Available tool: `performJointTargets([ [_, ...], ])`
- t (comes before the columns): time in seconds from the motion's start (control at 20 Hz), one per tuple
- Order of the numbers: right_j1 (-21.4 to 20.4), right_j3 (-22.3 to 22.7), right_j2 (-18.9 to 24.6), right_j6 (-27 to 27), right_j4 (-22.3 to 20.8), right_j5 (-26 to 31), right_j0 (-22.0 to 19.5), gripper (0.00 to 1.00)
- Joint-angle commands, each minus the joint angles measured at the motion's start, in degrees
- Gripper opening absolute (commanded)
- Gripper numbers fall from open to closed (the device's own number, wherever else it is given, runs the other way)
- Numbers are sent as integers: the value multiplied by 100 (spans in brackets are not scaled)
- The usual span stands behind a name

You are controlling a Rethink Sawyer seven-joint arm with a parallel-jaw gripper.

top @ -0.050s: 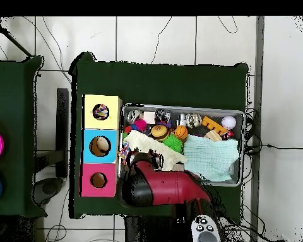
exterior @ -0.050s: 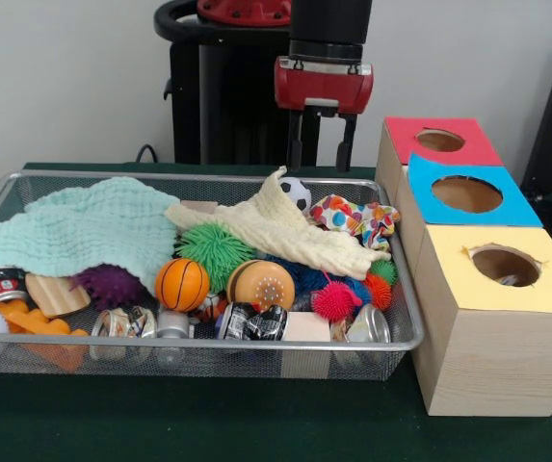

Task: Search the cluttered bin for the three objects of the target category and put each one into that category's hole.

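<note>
A dark green bench (exterior @ -0.050s: pixel 256 433) stands before a pale wall, and on it you have a wire bin (exterior @ -0.050s: pixel 198 361) crammed with small things. In the front view, a mint cloth (exterior @ -0.050s: pixel 83 231) covers the bin's left part and a cream cloth (exterior @ -0.050s: pixel 276 231) lies slantwise across the middle. Between and below them sit a green spiky ball (exterior @ -0.050s: pixel 215 246), a purple spiky ball (exterior @ -0.050s: pixel 109 284), a small basketball (exterior @ -0.050s: pixel 181 284), a pink spiky ball (exterior @ -0.050s: pixel 336 300) and a little football (exterior @ -0.050s: pixel 296 193) at the far rim. Crushed cans (exterior @ -0.050s: pixel 126 322) line the near rim.

Just beside the bin, on the picture's right, stands a row of three wooden boxes, each with a round hole on top: a yellow box (exterior @ -0.050s: pixel 492 318) nearest, then a blue box (exterior @ -0.050s: pixel 463 197), then a red box (exterior @ -0.050s: pixel 439 142).

Your hand (exterior @ -0.050s: pixel 322 144) hangs above the bin's far rim, its two fingers (exterior @ -0.050s: pixel 297 142) spread apart and holding nothing.
</note>
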Motion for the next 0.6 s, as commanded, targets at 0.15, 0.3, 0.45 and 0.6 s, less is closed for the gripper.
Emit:
performJointTargets([
  [0.15, 352, 298, 179, 498, -402, -407, -365, 100],
  [0.3, 432, 307, 64, 608, -423, -521, -258, 100],
  [0.45, 473, 354, 76, 656, -409, -540, -244, 100],
  [0.6, 553, 317, 73, 679, -387, -565, -198, 100],
])
